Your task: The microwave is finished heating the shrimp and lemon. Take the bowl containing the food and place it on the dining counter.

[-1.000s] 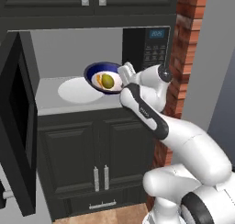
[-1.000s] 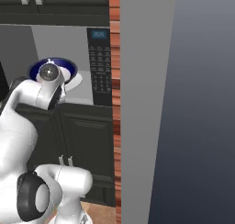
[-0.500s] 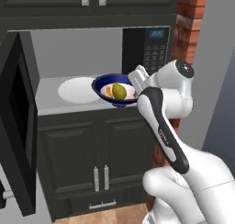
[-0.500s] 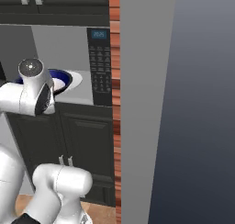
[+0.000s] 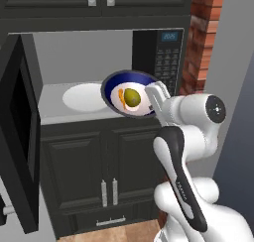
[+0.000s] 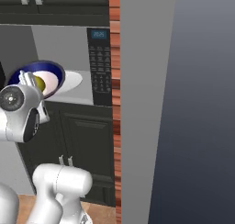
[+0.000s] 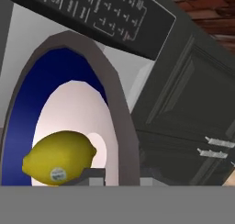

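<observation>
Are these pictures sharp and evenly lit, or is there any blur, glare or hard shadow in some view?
Left base view: sharp, soft even light, the bowl casts no hard shadow. Right base view: smooth shading on the grey wall, no glare. Hand view: the lemon looms large but crisp.

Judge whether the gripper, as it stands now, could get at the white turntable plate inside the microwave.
Probably not: the gripper is shut on the bowl's rim, and the bowl hangs in front of the turntable plate, though the microwave door stands open.
</observation>
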Motion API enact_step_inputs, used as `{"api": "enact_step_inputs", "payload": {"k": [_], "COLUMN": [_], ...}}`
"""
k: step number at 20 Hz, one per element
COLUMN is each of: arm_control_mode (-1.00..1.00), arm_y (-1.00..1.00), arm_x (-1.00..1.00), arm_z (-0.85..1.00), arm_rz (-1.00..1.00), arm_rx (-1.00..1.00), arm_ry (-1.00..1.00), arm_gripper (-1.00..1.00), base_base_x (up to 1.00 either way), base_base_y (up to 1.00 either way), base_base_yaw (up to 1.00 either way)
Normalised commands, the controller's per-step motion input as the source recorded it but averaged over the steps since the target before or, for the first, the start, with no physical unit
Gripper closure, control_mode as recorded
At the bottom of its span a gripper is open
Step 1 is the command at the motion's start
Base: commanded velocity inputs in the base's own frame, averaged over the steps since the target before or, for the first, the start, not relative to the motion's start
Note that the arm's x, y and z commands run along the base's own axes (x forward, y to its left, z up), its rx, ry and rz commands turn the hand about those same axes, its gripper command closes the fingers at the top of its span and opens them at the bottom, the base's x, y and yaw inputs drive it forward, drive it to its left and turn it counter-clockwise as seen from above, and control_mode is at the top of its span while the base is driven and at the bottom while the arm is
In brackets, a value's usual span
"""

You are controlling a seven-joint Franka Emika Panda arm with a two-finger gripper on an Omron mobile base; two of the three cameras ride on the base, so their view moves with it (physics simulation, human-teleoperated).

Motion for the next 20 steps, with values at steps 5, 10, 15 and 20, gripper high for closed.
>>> {"api": "enact_step_inputs", "payload": {"k": [5,10,15,20], "arm_control_mode": [-1.0,-1.0,1.0,1.0], "arm_y": [0.0,0.0,-0.03,0.0], "arm_x": [0.0,-0.04,-0.29,0.0], "arm_z": [0.0,0.0,0.0,0.0], "arm_rz": [0.0,0.0,0.0,0.0], "arm_rx": [0.0,0.0,0.0,0.0], "arm_ry": [0.0,0.0,0.0,0.0], "arm_gripper": [1.0,1.0,1.0,1.0], "base_base_x": [0.0,0.0,-0.36,-0.99], "base_base_y": [0.0,0.0,-0.1,-0.14], "base_base_yaw": [0.0,0.0,0.02,0.26]}}
